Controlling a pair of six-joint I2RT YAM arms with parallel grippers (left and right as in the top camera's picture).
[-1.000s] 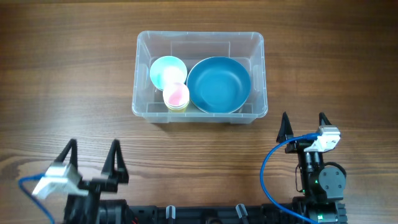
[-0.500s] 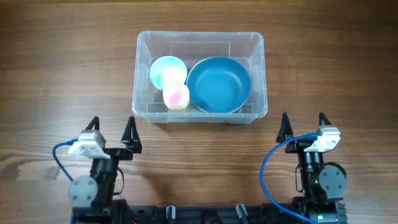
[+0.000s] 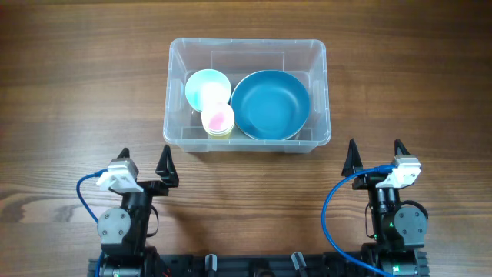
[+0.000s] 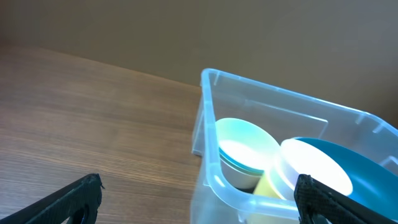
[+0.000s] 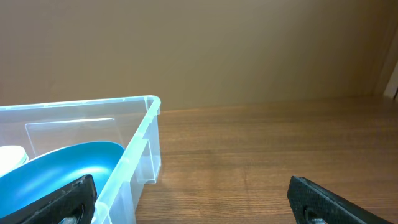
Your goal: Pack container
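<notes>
Wood-grain worktop point(image 3: 77, 85) fills the overhead view, and a plain brown wall is seen behind it in both wrist views. The container point(image 3: 320, 92) is placed at the centre of the far half of the worktop. Three items are seen inside it: a large blue bowl point(image 3: 270, 105) on the right, a pale aqua bowl point(image 3: 206, 88) on the left, and a small pink-lined cup point(image 3: 218, 119) at the near wall between them. No loose item is visible outside the container, so packing is judged complete or very nearly so. Both arms are folded low at the near edge, well apart from the container. The left pincer point(image 3: 144, 158) and the right pincer point(image 3: 375, 152) are pointed toward it, spread wide, with nothing gripped.
</notes>
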